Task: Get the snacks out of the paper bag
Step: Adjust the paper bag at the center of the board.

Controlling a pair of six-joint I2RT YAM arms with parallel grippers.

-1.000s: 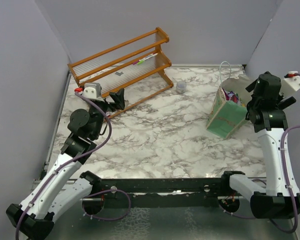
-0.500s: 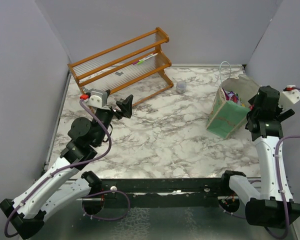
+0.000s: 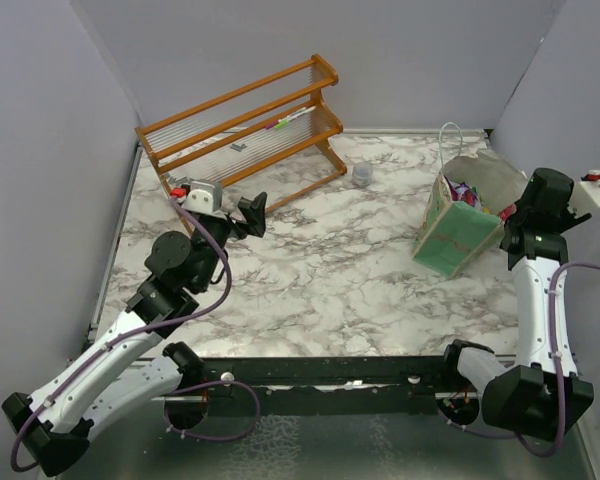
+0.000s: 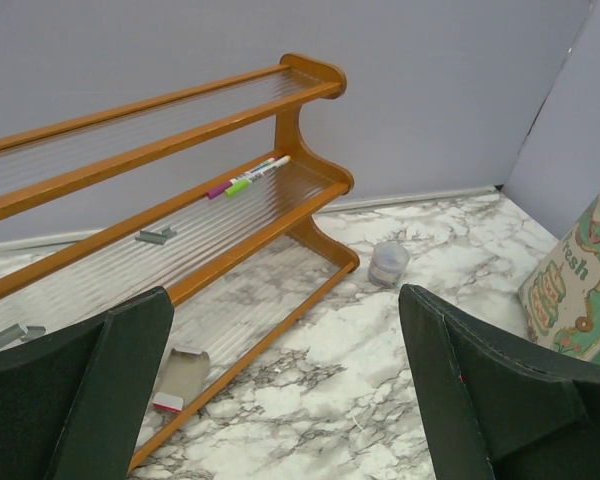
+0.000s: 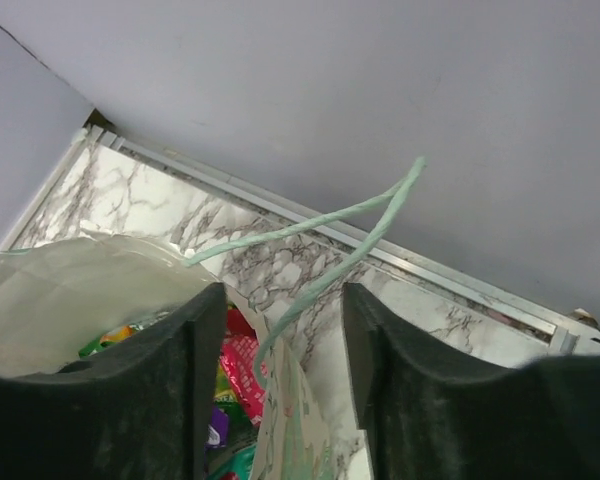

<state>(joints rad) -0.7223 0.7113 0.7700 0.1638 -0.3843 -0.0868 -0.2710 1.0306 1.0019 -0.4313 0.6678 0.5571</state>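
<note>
First step, I reckon: the snacks (image 5: 242, 365) sit inside the paper bag (image 3: 455, 235), far right on the desk (image 3: 330, 270). The right pincer (image 5: 280, 300) is half-open astride its rim, gripping nothing; the left pincer (image 4: 285, 380) is wide and empty. Next it needs to pinch that rim firmly.

Snacks (image 3: 467, 192) inside tilted paper bag (image 3: 450, 238) on marble table (image 3: 320, 270)
</note>
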